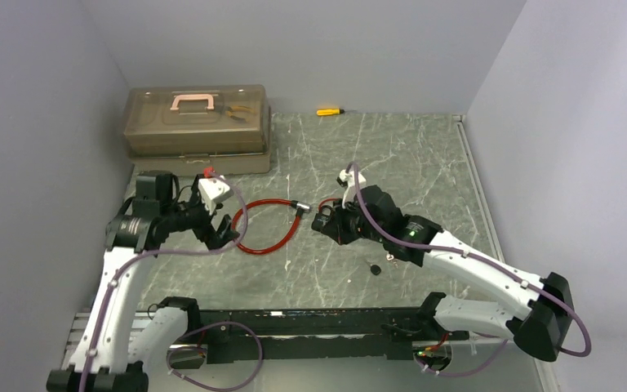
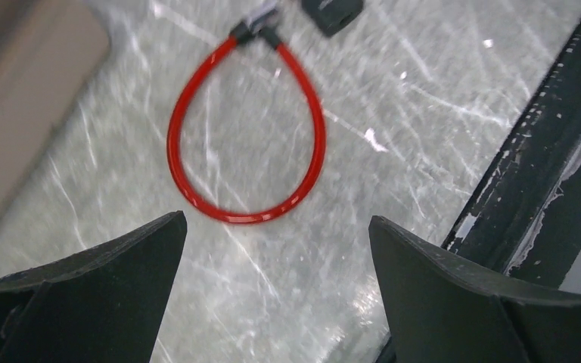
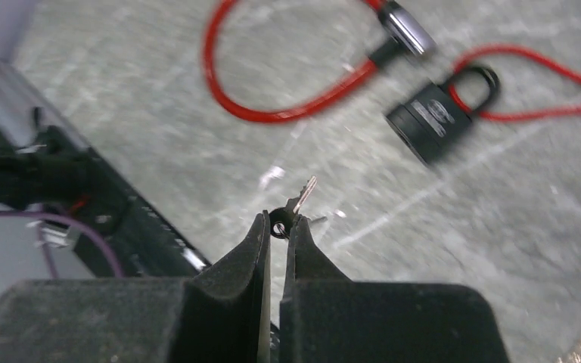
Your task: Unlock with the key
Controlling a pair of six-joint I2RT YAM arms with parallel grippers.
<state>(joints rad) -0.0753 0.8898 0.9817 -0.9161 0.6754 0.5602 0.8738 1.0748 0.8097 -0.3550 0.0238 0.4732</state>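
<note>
the right fingers [image 3: 266,240] were pressed together on the head of the key [image 3: 295,206]. its blade stuck out past the tips and aimed roughly toward the padlock [image 3: 433,121]. the key hung above the surface [image 1: 424,163], short of the padlock, on the body end opposite its shackle [image 3: 492,79]. the padlock lay flat on its side. the loop of the red cable [image 3: 280,116] lay just beside it, with the cable's metal end [image 3: 408,30] close by. the left fingers [image 1: 224,233] were spread wide and held nothing, hovering on the far side of the cable loop from the padlock.

we judged the step in hand to be bringing the key to the keyway. we could not see the keyway, and guessed it sat in the body end facing the key. to do this well, we would line the blade up with the long axis of the padlock before closing in. then we would come in low and straight, since a loose padlock would likely slide if pushed off axis. the grip was on the head only, so the key might pivot under a side load, and a slow approach would suit. the free left fingers could brace the padlock from the shackle side, giving the push and the turn something to work against.
</note>
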